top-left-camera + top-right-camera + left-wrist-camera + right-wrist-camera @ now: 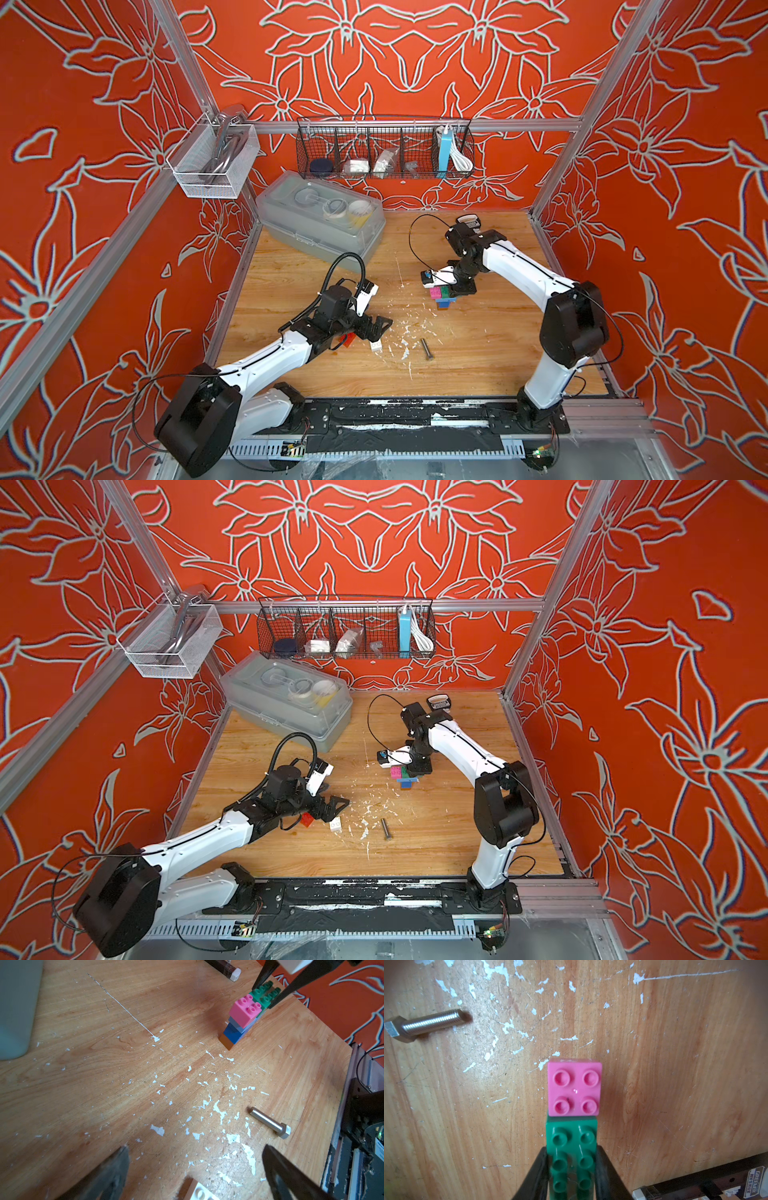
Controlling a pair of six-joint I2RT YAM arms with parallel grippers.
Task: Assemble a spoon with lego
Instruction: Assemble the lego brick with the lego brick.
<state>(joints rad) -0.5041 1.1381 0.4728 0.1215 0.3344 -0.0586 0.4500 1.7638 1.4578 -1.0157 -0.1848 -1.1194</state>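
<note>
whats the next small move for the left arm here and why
Probably lower the open left tool and close it on the white brick. That brick lies loose right by its spread jaws, while the right tool grips the green brick atop the unfinished spoon.

Wooden table (478,365): half-built spoon (444,296) mid-table; bolt (426,348), white brick (376,345), red brick (348,340) nearer front edge; grey box (320,216) far-left corner.

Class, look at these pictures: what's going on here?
Two robot arms are assembling Lego. The right arm's jaws are shut on the green brick topping the half-built spoon, beside the pink brick, over light blue, blue and brown layers. The left arm's jaws hang open above the table near the loose red brick and white brick. A metal bolt lies nearby.
</note>
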